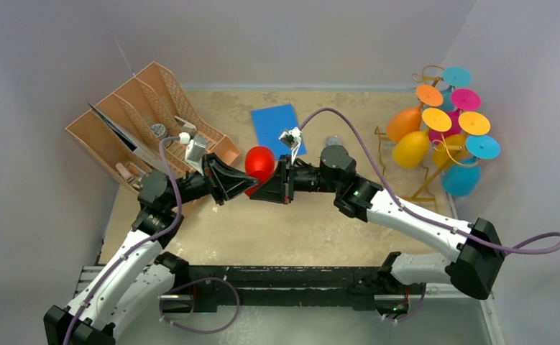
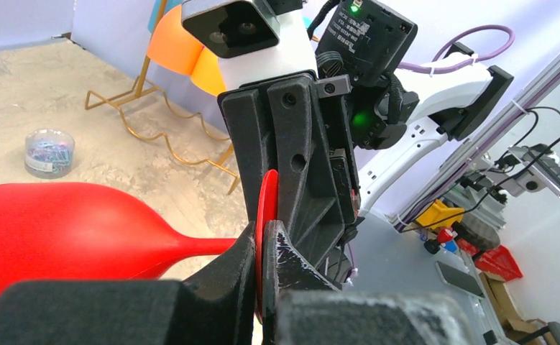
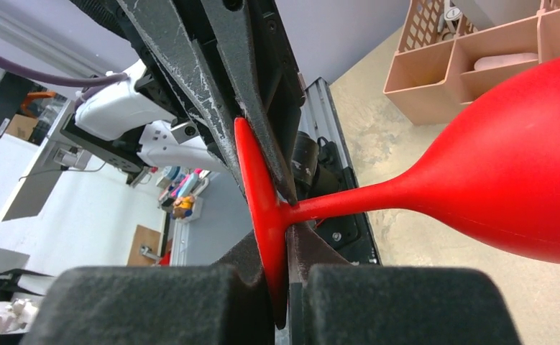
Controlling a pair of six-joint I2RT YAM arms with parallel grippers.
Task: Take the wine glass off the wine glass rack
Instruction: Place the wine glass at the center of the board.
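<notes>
Well left of the rack (image 1: 428, 182), quite apart from its rails, the red glass (image 1: 259, 162) hangs on its side above the table (image 1: 313, 223); other glasses (image 1: 412, 147) hang on the rack; left gripper (image 2: 262, 248) pinches the foot (image 3: 262, 187) from the side away from the rack; right gripper (image 3: 282, 244), reaching from the rack's side, is pressed onto the same foot. Judged progress: removal is done, since no part of the glass touches the rack; what seems left is for one gripper to let go and the glass to be set down.
</notes>
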